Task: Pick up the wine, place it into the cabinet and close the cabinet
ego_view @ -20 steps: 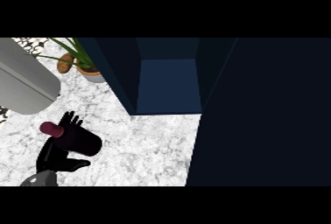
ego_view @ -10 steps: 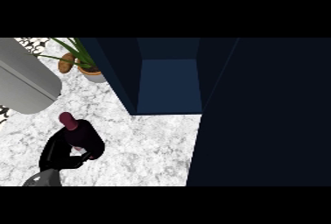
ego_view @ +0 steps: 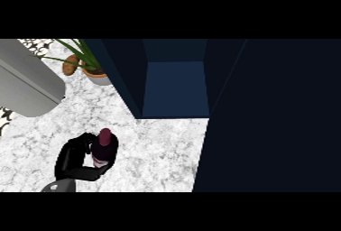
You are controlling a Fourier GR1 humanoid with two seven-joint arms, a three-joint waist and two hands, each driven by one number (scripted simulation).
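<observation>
The wine bottle (ego_view: 105, 145) is dark with a maroon cap and is held tilted in my left hand over the marble counter (ego_view: 160, 153), at the lower left of the head view. My left hand (ego_view: 70, 159) is curled round it from the left side, and the fingers hide part of the bottle's body. The dark blue cabinet (ego_view: 174, 88) stands open beyond the bottle, up and to the right, with its inside in view. Its door (ego_view: 273, 117) is swung out and fills the right of the view. My right hand does not show.
A large grey rounded appliance (ego_view: 26, 85) lies at the upper left. A potted plant (ego_view: 100, 77) and an orange-brown object (ego_view: 70, 64) stand behind it, close to the cabinet's left wall.
My left hand went from spread fingers beside the bottle to curled round it. Hand and bottle have shifted right, toward the cabinet.
</observation>
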